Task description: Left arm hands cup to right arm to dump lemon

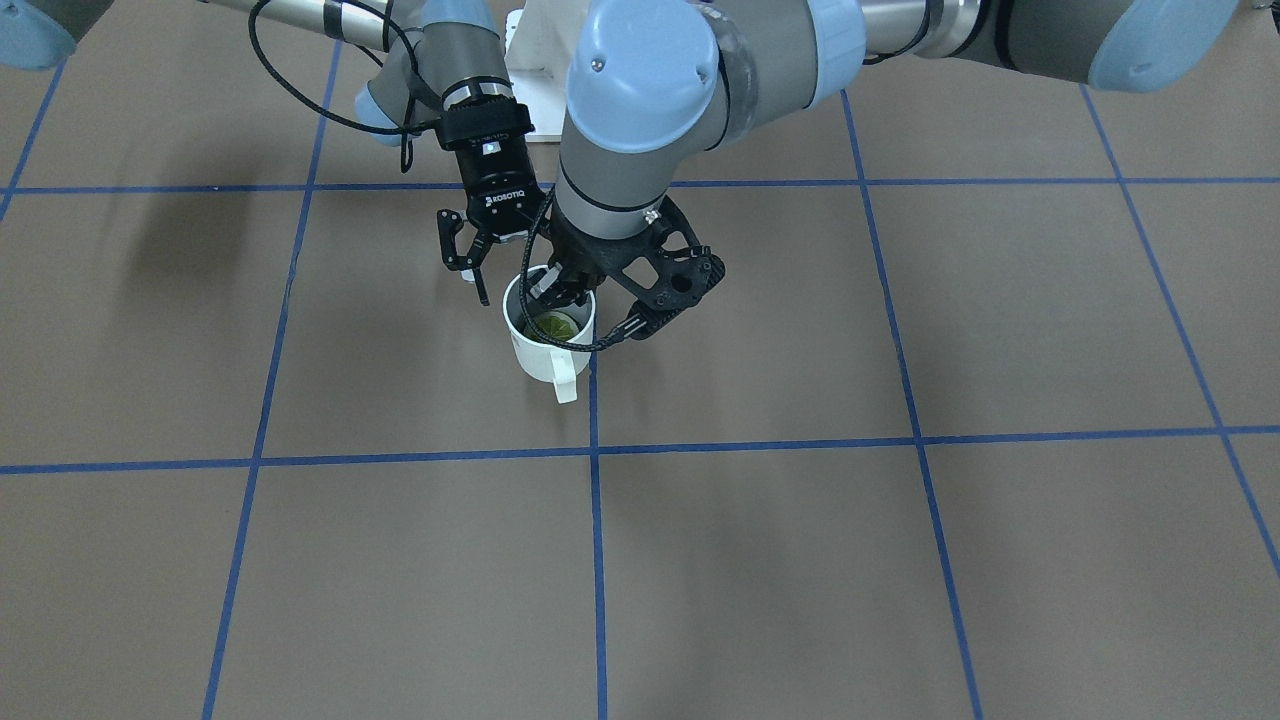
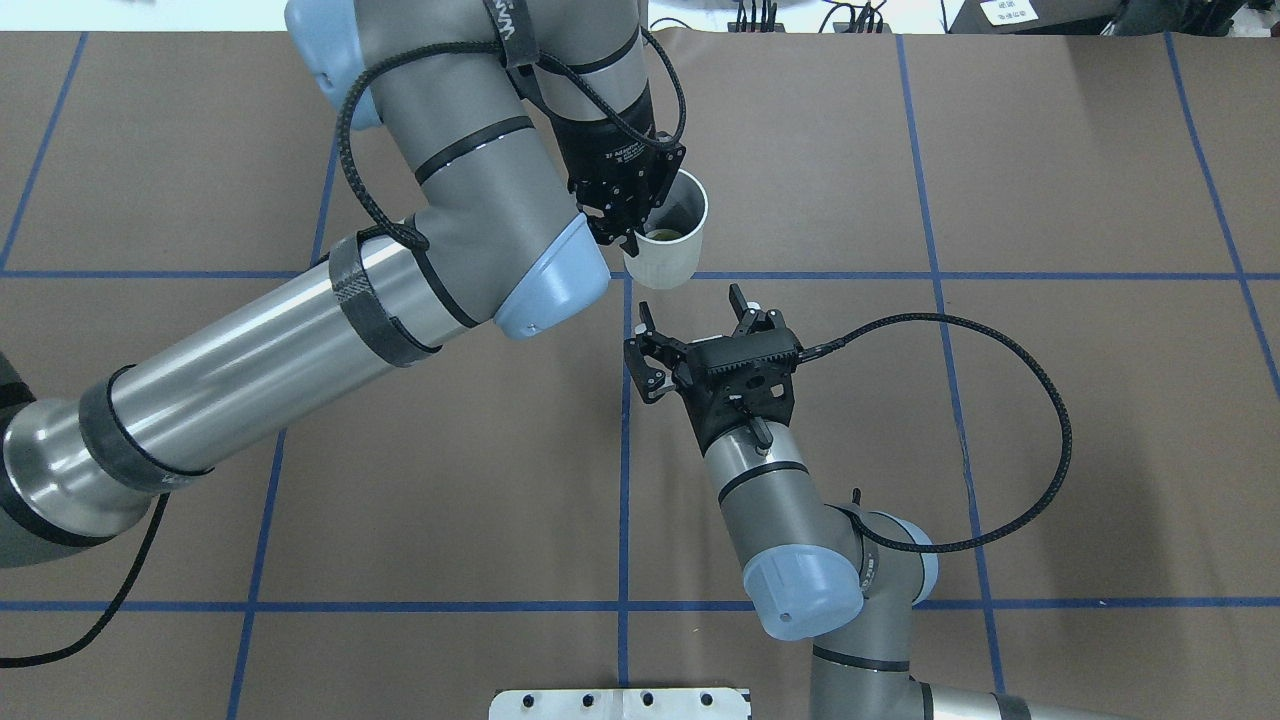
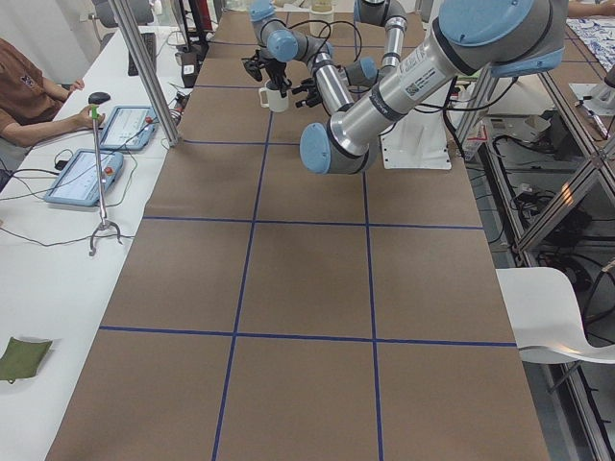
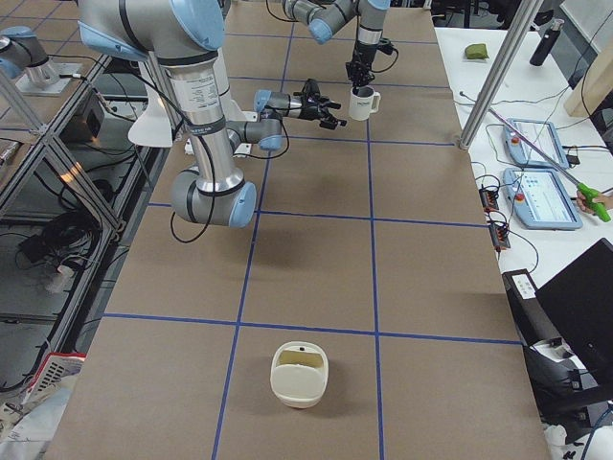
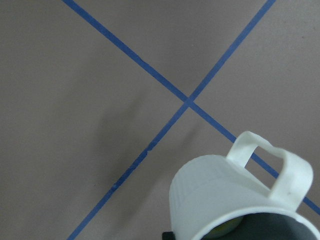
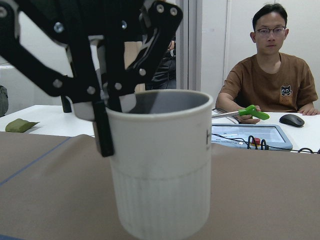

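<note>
The cream-white cup (image 1: 545, 345) is held up above the table, handle toward the operators' side. The yellow-green lemon (image 1: 556, 323) lies inside it. My left gripper (image 1: 548, 292) is shut on the cup's rim from above, one finger inside and one outside. The cup does not touch the table. The overhead view shows the cup (image 2: 668, 240), the lemon (image 2: 665, 234) and the left gripper (image 2: 632, 230). My right gripper (image 2: 690, 308) is open and empty, pointing at the cup from a short gap. The right wrist view shows the cup (image 6: 160, 165) close ahead.
A cream basket-like container (image 4: 300, 374) sits far off at the table's right end. An operator (image 6: 270, 85) sits behind a side table with tablets (image 4: 541, 196). The white base plate (image 2: 620, 703) lies at the robot's edge. Blue tape lines cross the brown table.
</note>
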